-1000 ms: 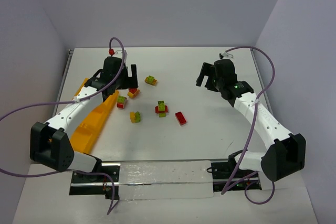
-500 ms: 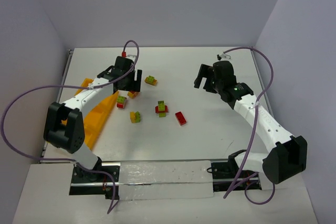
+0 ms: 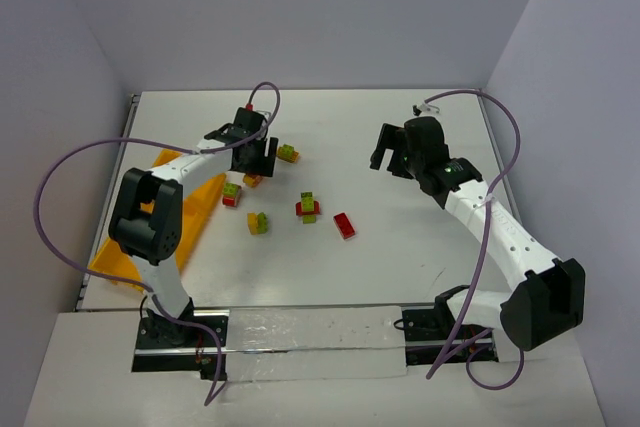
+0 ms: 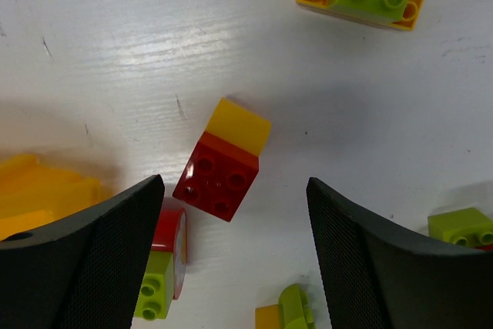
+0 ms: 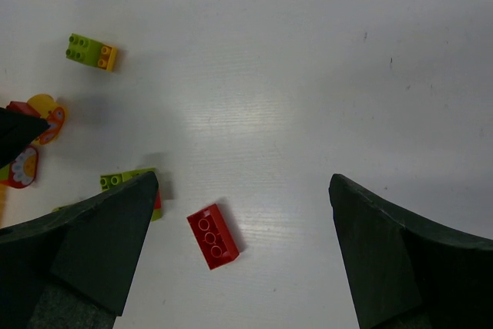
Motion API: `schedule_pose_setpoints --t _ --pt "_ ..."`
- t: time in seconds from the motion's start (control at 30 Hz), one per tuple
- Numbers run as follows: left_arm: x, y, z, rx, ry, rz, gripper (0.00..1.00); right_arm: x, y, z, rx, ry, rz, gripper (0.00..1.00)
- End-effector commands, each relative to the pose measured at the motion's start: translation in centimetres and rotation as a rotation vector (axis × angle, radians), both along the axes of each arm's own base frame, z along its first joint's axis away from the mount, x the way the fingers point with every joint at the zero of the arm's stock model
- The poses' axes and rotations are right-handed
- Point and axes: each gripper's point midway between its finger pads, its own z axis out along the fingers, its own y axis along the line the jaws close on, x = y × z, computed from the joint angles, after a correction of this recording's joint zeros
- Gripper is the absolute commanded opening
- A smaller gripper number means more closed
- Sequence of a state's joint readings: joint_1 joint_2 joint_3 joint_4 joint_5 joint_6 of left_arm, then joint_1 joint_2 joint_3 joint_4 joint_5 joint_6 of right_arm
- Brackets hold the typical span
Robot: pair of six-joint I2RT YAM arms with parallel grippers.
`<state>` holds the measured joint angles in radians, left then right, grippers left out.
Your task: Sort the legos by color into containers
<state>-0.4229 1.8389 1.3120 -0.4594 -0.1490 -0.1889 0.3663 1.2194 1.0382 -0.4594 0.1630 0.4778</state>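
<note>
Pale lilac walls (image 3: 300,7) box in one white desk (image 3: 400,267) with two arms on it. Six legos lie loose near the middle of the overhead view, all outside the single orange-yellow tray (image 3: 112,259), which sits at the left edge partly under the left arm (image 3: 150,217). They are a lime-on-yellow brick (image 3: 288,153), a red-and-yellow pair (image 3: 252,179), a lime-and-red pair (image 3: 232,193), a yellow-and-lime pair (image 3: 258,223), a red-and-lime clump (image 3: 308,207) and a lone red brick (image 3: 344,226).

The left pincer (image 4: 233,186) is released. Its fingers spread wide to either side of the red-and-yellow pair, a four-stud red block joined to a smooth yellow one. The right pincer (image 5: 243,182) is also released and holds nothing. In the overhead view it is at the upper right, well apart from every brick.
</note>
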Motion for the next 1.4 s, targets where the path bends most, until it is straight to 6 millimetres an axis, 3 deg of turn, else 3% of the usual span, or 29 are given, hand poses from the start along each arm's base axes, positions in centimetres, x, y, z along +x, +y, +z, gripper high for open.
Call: schedule_pose_setpoints --t 0.0,0.17,0.4,0.7,0.8,0.97,1.07,1.27,1.37 --pt "2.8 -0.5 1.4 0.01 -0.077 -0.014 0.83 0.0 -0.1 1.1 -0.01 -0.027 -0.004 1.0" --pt "3.2 -0.8 1.0 0.009 -0.07 -0.025 0.8 0.1 0.1 1.0 -0.003 -0.023 -0.003 1.0" --pt "2.9 -0.9 1.2 -0.002 -0.066 -0.017 0.63 0.2 0.3 0.8 0.0 -0.013 -0.002 1.0" --pt "2.6 -1.4 0.9 -0.034 -0.035 -0.003 0.59 0.5 0.4 0.6 -0.005 -0.002 0.001 1.0" --pt "2.7 -1.3 1.0 -0.032 -0.039 0.009 0.51 0.5 0.4 0.6 -0.007 -0.002 -0.001 1.0" --pt "2.6 -1.1 1.1 -0.025 -0.034 0.022 0.26 0.3 0.3 0.4 -0.006 0.004 -0.005 1.0" --pt "2.3 -1.6 1.5 -0.053 -0.022 0.012 0.01 0.2 0.4 0.3 -0.005 0.006 -0.002 1.0" --pt "1.7 -3.0 3.7 -0.146 -0.024 -0.017 0.0 0.2 0.7 0.5 0.011 0.002 0.008 1.0" --pt "1.6 -2.9 3.6 -0.139 -0.011 -0.009 0.0 0.1 0.7 0.3 0.012 0.003 0.01 1.0"
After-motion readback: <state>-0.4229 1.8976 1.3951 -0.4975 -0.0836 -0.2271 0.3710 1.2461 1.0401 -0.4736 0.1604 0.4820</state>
